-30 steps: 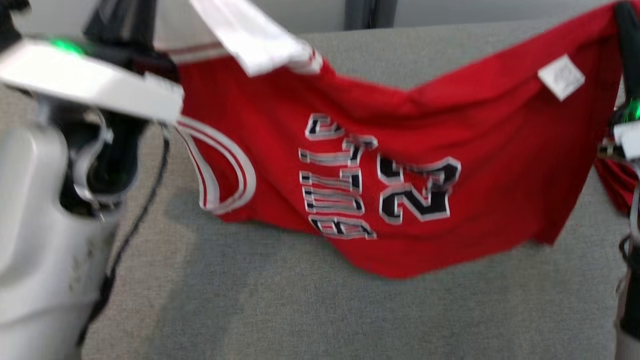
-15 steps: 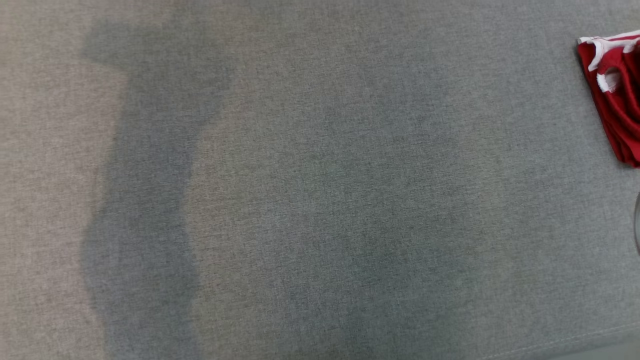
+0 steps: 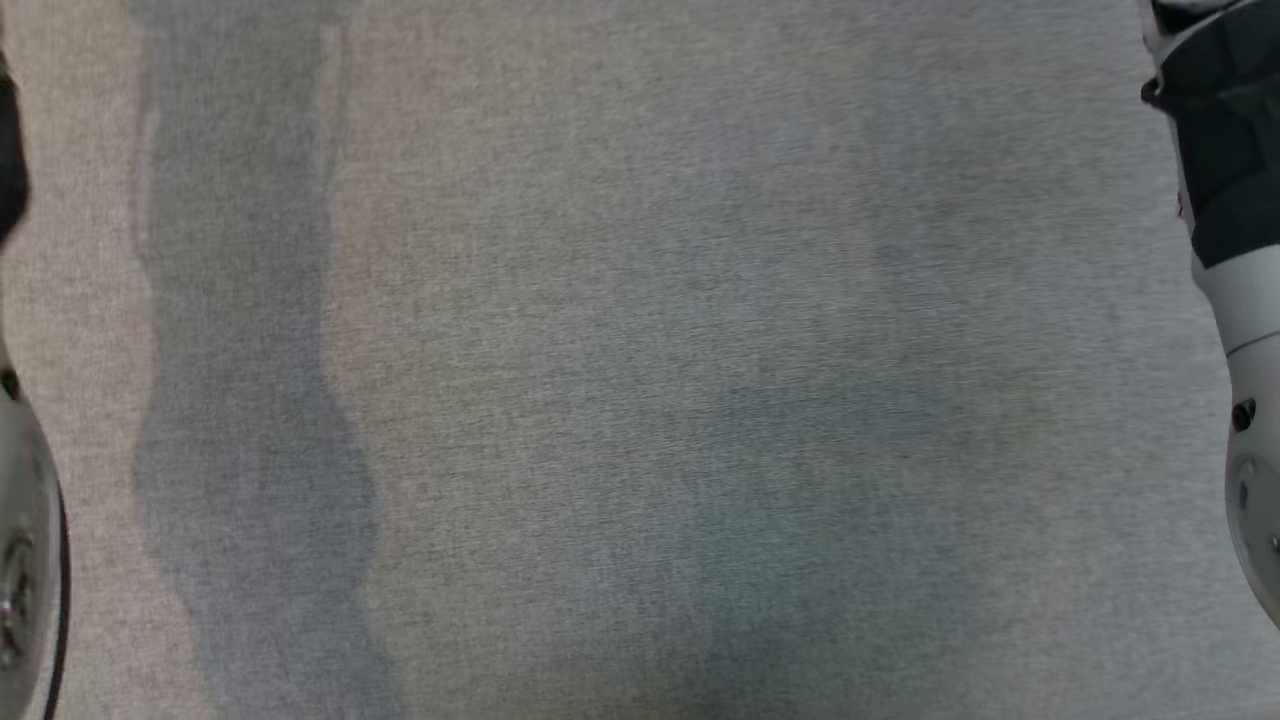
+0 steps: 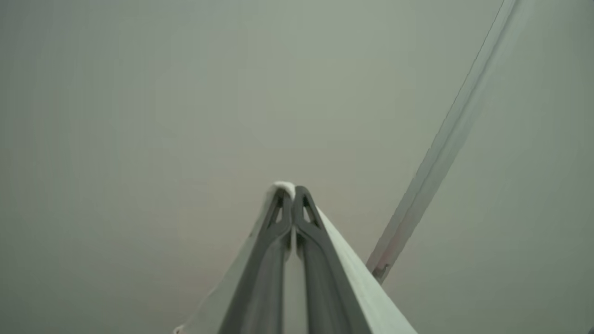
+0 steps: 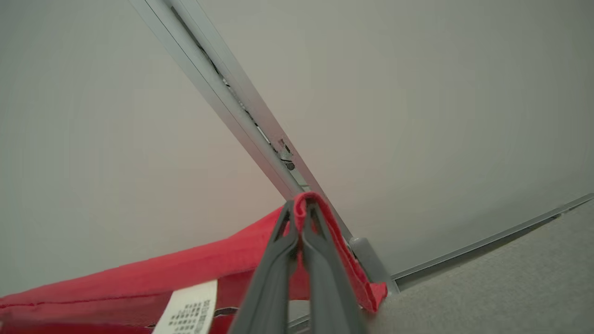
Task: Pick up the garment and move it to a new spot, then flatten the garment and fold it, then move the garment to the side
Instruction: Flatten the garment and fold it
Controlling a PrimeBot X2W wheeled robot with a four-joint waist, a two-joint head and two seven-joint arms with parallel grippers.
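The garment (image 5: 185,273) is a red jersey with a white label (image 5: 188,313) and white trim. In the right wrist view my right gripper (image 5: 301,204) is shut on a folded red edge of it, held up in front of a pale wall. My left gripper (image 4: 292,190) is shut on a broad white part of the garment, which drapes down both sides of the fingers (image 4: 278,241). The head view looks down on the grey fabric surface (image 3: 640,360), with my right forearm (image 3: 1230,250) at its right edge and part of my left arm (image 3: 20,540) at its left edge.
A pale wall with a metal seam (image 5: 232,97) stands behind the raised grippers; the same kind of seam (image 4: 445,148) shows in the left wrist view. The grey surface (image 5: 510,287) meets the wall at a metal strip at lower right.
The head camera has swung down from the hanging garment to the grey surface. The red cloth at its right edge half a second ago has left that view, and both forearms have come in.
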